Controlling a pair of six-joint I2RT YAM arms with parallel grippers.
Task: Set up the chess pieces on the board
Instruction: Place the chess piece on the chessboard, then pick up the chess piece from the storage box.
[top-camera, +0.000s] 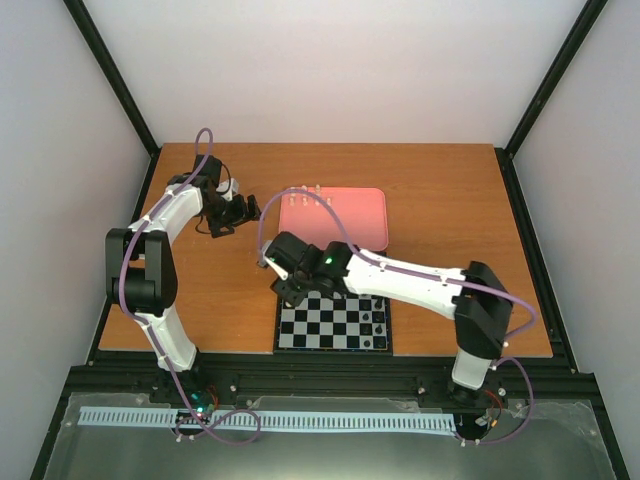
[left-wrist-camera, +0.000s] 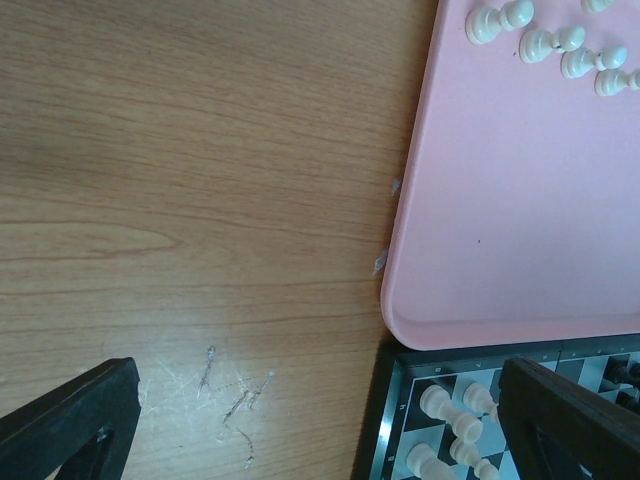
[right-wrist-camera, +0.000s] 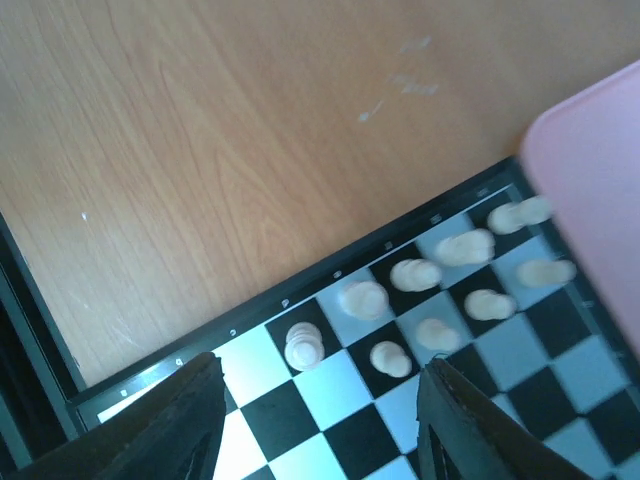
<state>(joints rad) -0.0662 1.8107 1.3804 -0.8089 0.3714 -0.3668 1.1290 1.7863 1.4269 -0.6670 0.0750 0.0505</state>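
We had several cream pieces standing on the board; more lay on the pink tray. Our right gripper gaped empty above the board, our left gripper likewise over the table.

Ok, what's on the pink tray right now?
On the pink tray, a few cream chess pieces sit near its far-left corner. The right arm hides part of its near edge from above.

Open tabletop lay right of the pink tray. The right arm stretched across the board, blocking its far rows. Cream pieces crowded its far-left corner squares; more lined the tray's far edge, and the tray's middle offered free passage.
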